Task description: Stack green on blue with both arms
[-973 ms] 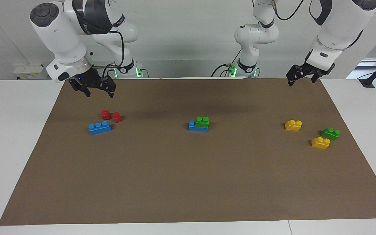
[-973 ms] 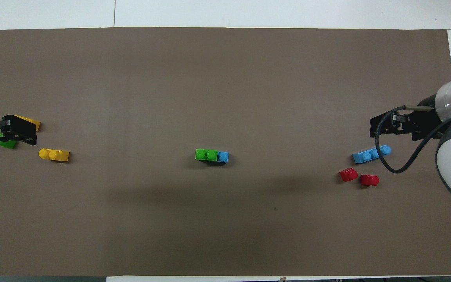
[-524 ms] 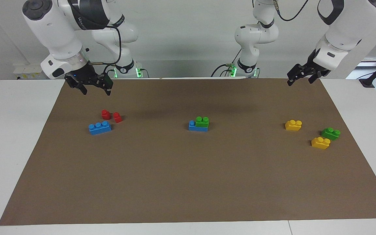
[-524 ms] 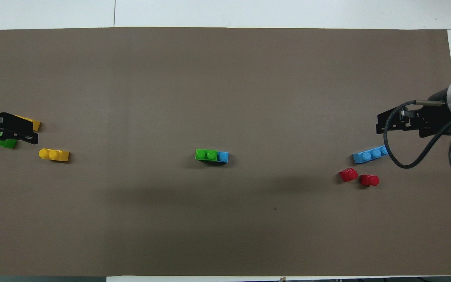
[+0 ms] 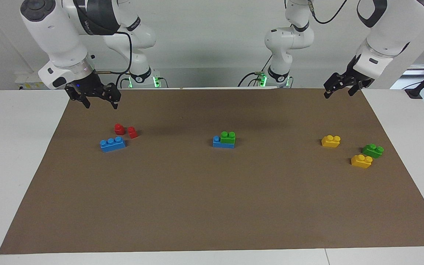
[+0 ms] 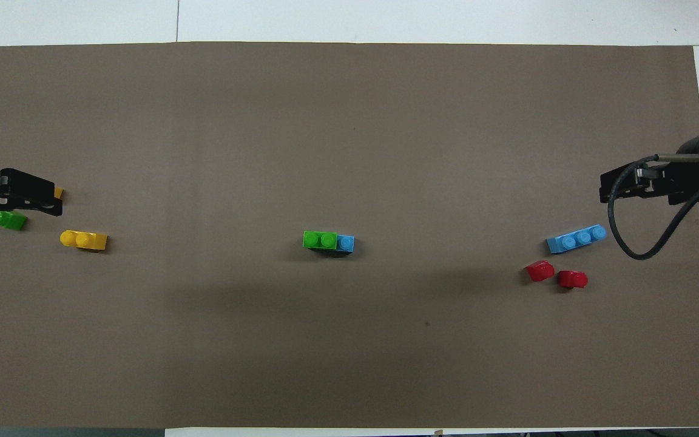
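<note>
A green brick point(image 5: 228, 137) already sits pressed onto a blue brick point(image 5: 222, 142) in the middle of the brown mat point(image 5: 212, 206), covering two of its studs and leaving one bare at the end toward the right arm, so the stack looks done. Its long axis runs along the mat's length, from one arm's end to the other. Both grippers hang raised above the mat, one toward each short edge, well apart from the stack and about equally distant from it. The right gripper point(image 5: 99, 100) is up over its own end of the mat with its jaws spread wide and nothing between them; the second blue brick point(image 5: 112, 144) and two red blocks point(image 5: 125, 130) lie on the mat below. The left gripper point(image 5: 339, 88) is likewise wide and empty, near the middle of the short edge at its own end; the spare green brick point(image 5: 373, 150) and two yellow bricks point(image 5: 361, 161) lie near that short edge.
</note>
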